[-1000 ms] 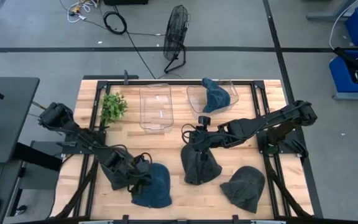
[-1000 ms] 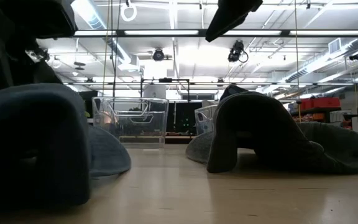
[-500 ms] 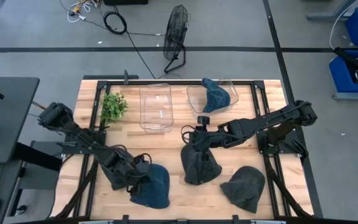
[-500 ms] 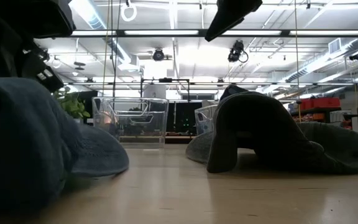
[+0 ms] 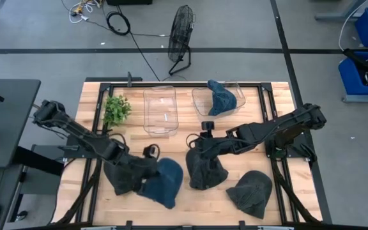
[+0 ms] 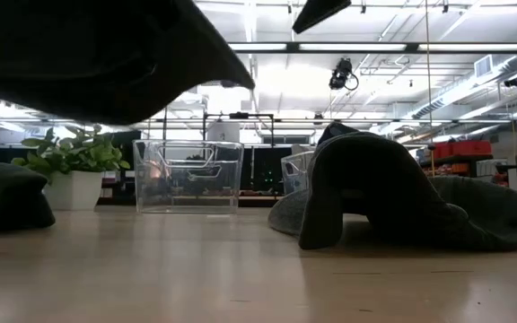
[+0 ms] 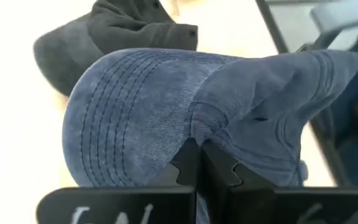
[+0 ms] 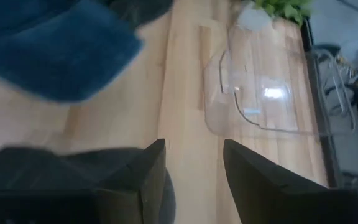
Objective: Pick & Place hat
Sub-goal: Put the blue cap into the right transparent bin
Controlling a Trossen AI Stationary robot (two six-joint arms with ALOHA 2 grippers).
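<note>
A blue denim hat [image 5: 166,182] hangs above the table's near left part, with my left gripper [image 5: 147,174] shut on it. In the low view the blue denim hat [image 6: 106,45] is well clear of the tabletop. A dark grey hat [image 5: 204,169] rests brim down on the table's middle. My right gripper [image 8: 191,174] stands open above the dark grey hat [image 6: 366,184], touching nothing. Another dark grey hat [image 5: 251,191] lies at the near right. My left gripper pinches a gathered fold of the blue hat's cloth [image 7: 194,134] between its two fingers, close to where the stitched brim meets the crown. The fingers come from the table's left, slanting down. The hat is lifted clear and bulges out beyond the fingertips.
At the far side stand a clear bin [image 5: 160,112] and a second clear bin [image 5: 200,102] with a blue hat [image 5: 221,99] in it. A small green plant [image 5: 116,108] stands at the far left. Bare wood lies between the bins and the hats.
My left gripper has risen and gone a little toward the table's right edge with the blue hat. The hat lay on the table a second ago and now hangs clear of it.
</note>
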